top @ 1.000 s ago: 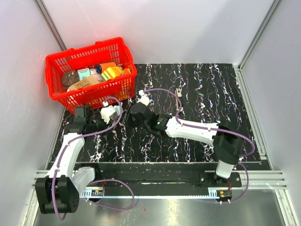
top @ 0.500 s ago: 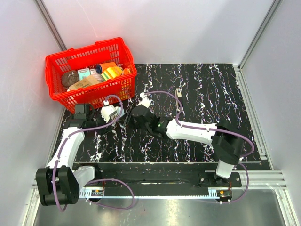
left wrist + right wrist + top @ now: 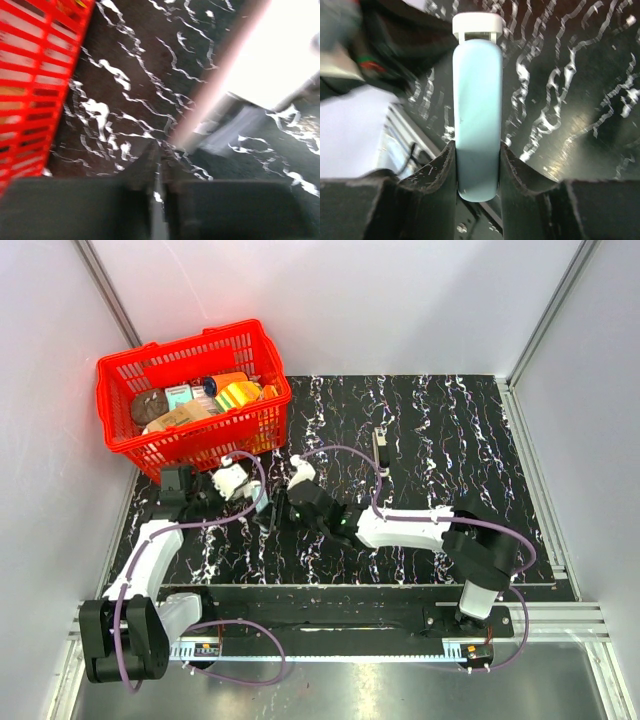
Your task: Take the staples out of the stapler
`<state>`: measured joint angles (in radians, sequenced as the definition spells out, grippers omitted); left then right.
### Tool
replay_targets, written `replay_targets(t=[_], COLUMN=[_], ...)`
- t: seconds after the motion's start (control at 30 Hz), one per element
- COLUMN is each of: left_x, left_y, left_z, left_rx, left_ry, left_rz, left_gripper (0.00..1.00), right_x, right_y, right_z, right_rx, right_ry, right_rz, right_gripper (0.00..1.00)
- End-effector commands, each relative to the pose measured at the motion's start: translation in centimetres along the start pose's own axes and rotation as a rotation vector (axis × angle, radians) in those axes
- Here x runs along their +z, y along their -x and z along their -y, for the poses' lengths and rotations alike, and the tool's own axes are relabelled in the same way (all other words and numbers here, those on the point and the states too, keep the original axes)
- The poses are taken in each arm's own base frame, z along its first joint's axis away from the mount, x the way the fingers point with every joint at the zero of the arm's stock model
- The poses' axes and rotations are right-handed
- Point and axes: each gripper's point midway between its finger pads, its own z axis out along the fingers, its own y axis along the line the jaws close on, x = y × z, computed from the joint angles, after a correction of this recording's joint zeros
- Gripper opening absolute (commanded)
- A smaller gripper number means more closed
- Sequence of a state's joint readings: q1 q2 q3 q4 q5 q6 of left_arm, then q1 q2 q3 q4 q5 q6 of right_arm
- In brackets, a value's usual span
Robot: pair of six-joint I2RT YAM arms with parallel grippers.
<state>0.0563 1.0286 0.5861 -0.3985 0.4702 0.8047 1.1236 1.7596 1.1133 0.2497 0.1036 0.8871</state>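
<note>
One light-blue stapler (image 3: 476,110) with a white piece at its far end sat clamped between the fingers of the right gripper (image 3: 476,148). The dark pads (image 3: 442,167) pressed on both its sides near the rear, so most of its body stuck out ahead of the claw. It was held over the black, white-veined mat (image 3: 450,440), at the left-middle part of it, just in front of the red basket (image 3: 200,435). It did not touch the mat.

Its white end pointed toward the left gripper (image 3: 158,152), which showed as a dark blur at the upper left of the right wrist view. From above, the two claws were close together, nose to nose. The left claw's fingers were drawn together with only a thin slit between them. The wrist picture was too blurred to tell whether anything thin sat in that slit.

Beyond them the basket stood at the far left corner of the mat, packed with orange, yellow and teal packages. A purple cable (image 3: 340,450) arched over the mat above the right arm's wrist
</note>
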Motion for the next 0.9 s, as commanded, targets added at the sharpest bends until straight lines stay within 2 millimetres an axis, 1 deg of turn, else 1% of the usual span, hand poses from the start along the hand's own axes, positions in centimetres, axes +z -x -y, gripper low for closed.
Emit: replay_targets(t=[0.0, 0.07, 0.17, 0.23, 0.27, 0.33, 0.43, 0.5, 0.53, 0.6, 0.67, 0.7, 0.77, 0.87], left_x=[-0.4, -0.1, 0.4, 0.5, 0.8, 0.9, 0.6, 0.1, -0.1, -0.8, -1.4, -1.6, -2.1, -2.5], left_y=[4.1, 4.1, 4.0, 3.8, 4.2, 4.3, 4.8, 5.1, 5.0, 5.7, 6.4, 6.7, 7.2, 8.1], left_z=[-5.5, -5.8, -5.4, -5.2, -4.4, -3.7, -2.1, -0.2, 1.1, 2.6, 3.9, 4.6, 5.6, 6.7], left_rx=[0.191, 0.225, 0.252, 0.239, 0.250, 0.240, 0.185, 0.109, 0.069, 0.014, -0.043, -0.059, -0.092, -0.117], left_ry=[0.211, 0.237, 0.233, 0.230, 0.211, 0.192, 0.124, 0.032, -0.028, -0.106, -0.178, -0.217, -0.284, -0.367], left_rz=[0.126, 0.124, 0.109, 0.107, 0.117, 0.119, 0.137, 0.145, 0.142, 0.155, 0.174, 0.179, 0.185, 0.207], left_gripper=[0.00, 0.00, 0.00, 0.00, 0.00, 0.00, 0.01, 0.07, 0.10, 0.17, 0.22, 0.27, 0.47, 0.51], right_x=[-0.7, -0.7, -0.7, -0.5, -0.4, -0.3, -0.3, -0.3, -0.3, -0.1, 0.0, 0.0, 0.0, 0.0], right_y=[-3.8, -3.8, -3.9, -3.8, -3.8, -3.6, -2.5, -1.3, -0.5, 0.9, 2.1, 2.7, 4.1, 5.9], right_z=[2.3, 2.8, 3.3, 3.4, 3.5, 3.5, 3.2, 2.9, 2.9, 2.5, 1.8, 1.4, 0.6, -1.4], right_rx=[-0.128, -0.159, -0.178, -0.178, -0.177, -0.182, -0.192, -0.202, -0.200, -0.192, -0.177, -0.163, -0.117, -0.053], right_ry=[-0.032, -0.041, -0.049, -0.054, -0.058, -0.068, -0.079, -0.099, -0.117, -0.132, -0.136, -0.132, -0.114, -0.048], right_rz=[-0.107, -0.101, -0.092, -0.084, -0.082, -0.072, -0.038, 0.005, 0.030, 0.079, 0.123, 0.140, 0.175, 0.215], right_gripper=[0.00, 0.00, 0.00, 0.00, 0.00, 0.00, 0.00, 0.00, 0.00, 0.00, 0.00, 0.00, 0.00, 0.00])
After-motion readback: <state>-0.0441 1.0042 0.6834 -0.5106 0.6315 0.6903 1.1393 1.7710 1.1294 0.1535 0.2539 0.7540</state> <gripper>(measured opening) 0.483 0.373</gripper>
